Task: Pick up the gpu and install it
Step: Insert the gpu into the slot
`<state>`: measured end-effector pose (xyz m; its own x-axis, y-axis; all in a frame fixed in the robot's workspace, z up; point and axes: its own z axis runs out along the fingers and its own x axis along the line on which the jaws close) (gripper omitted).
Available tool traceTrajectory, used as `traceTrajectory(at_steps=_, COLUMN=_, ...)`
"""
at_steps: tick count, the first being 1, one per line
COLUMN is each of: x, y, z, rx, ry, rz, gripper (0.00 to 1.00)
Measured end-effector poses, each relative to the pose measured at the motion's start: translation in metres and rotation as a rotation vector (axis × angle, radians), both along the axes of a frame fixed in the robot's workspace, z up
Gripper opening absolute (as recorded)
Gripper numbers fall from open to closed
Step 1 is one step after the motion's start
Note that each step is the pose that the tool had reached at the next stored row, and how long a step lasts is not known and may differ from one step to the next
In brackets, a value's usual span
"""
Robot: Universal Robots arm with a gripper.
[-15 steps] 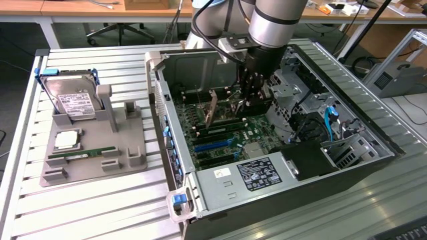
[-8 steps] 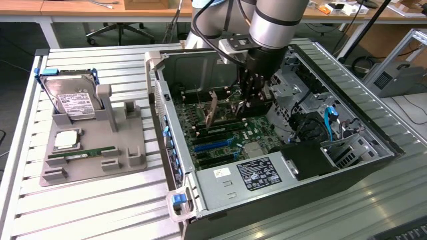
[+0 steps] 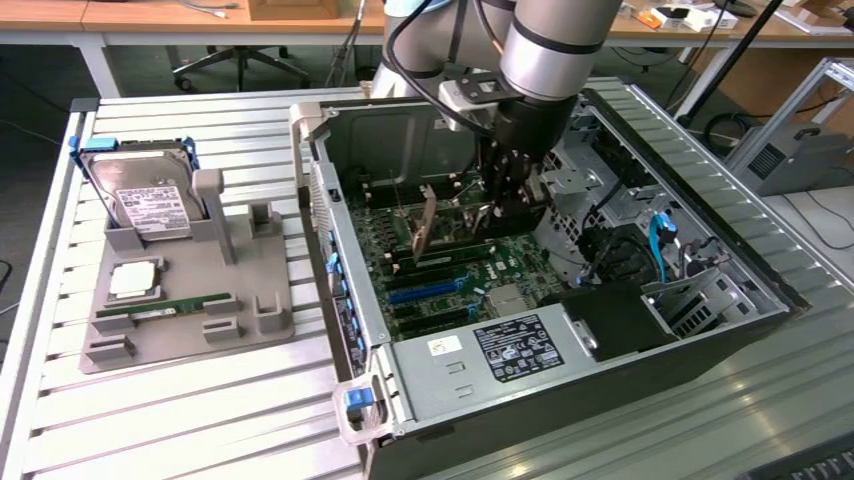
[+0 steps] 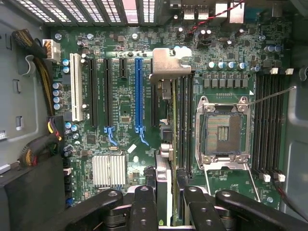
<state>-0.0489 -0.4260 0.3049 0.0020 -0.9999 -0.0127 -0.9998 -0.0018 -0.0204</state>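
The gpu (image 3: 424, 232) stands on edge inside the open computer case (image 3: 314, 190), low over the motherboard. In the wrist view the gpu (image 4: 164, 149) appears edge-on, with its silvery bracket (image 4: 168, 65) at the far end toward the vented rear wall. It runs beside the blue slot (image 4: 139, 91) and over a black slot. My gripper (image 3: 514, 205) reaches down into the case and is shut on the card. The gripper (image 4: 166, 211) has a dark finger (image 4: 144, 207) on each side of the card. Whether the card's edge sits in a slot I cannot tell.
A grey holder (image 3: 200, 290) on the slatted table at the exterior view's left carries a hard drive (image 3: 147, 200) and a green memory stick (image 3: 167, 305). Inside the case are the power supply (image 3: 514, 350), a CPU socket (image 4: 224, 127), a finned heatsink (image 4: 108, 171) and cable bundles (image 4: 38, 67).
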Motion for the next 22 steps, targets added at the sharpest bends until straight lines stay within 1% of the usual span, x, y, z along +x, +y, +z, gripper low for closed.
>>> traceTrajectory(at_steps=8, x=0.0, y=-0.0034, z=-0.0004, rx=0.0, ry=0.0, rz=0.0, gripper=0.27)
traceTrajectory(at_steps=11, x=0.0, y=-0.0057, z=-0.0007, rx=0.0, ry=0.0, rz=0.0, gripper=0.27)
traceTrajectory(at_steps=22, x=0.0, y=-0.0114, z=-0.0013, rx=0.0, ry=0.0, rz=0.0, gripper=0.27)
